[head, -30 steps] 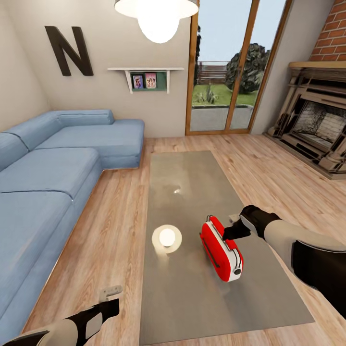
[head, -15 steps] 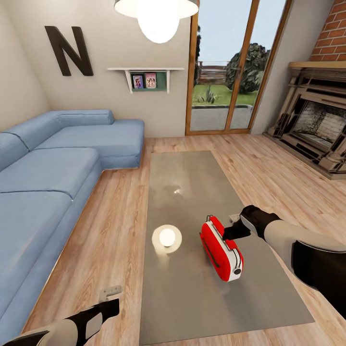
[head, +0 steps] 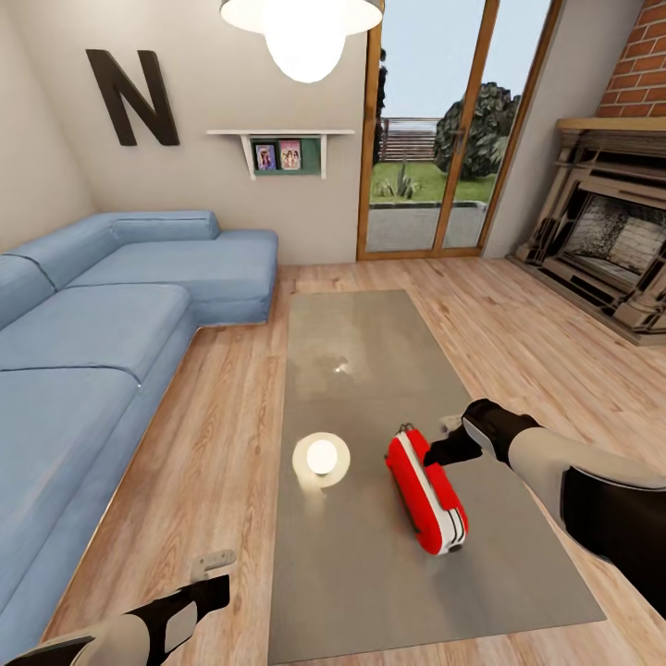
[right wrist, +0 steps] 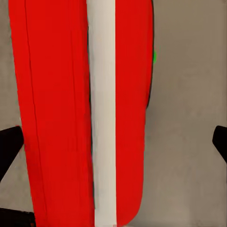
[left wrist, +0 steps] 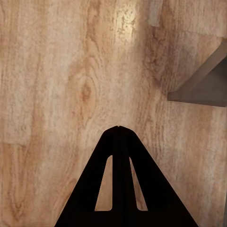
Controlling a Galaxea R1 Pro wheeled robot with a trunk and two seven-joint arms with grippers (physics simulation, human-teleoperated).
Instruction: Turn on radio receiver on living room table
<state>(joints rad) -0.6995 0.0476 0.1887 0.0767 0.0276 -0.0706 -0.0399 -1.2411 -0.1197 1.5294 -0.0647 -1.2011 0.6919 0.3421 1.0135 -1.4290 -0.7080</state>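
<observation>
head view takes in the living room: blue sofa [head: 102,333] along the left, wooden floor [head: 222,444], and the long glossy worktop [head: 370,573] running down the middle. the radio receiver [head: 425,490] sits on the worktop's near half, toward its right side, seen nearly edge-on with its white trim facing up; whether it stands upright or has tipped cannot be judged from this angle. the right end effector [head: 442,450] is at the radio's far end, touching or just beside it. in the right wrist view the radio receiver [right wrist: 80,109] lies between the dark fingertips [right wrist: 9,142], which stand wide apart at either edge, so the right end effector is released, gripping nothing. a small green spot shows at the radio's rim there; what it signals cannot be told.

the main risk, as i judge it, is shoving the radio: it is narrow and light-looking on a slick top, so a sideways press could slide it or topple it toward the worktop's right edge instead of working the control.

the left end effector [left wrist: 119,135], fingers pressed together, hangs over the floor beside the worktop's near corner, well away from the radio.
</observation>
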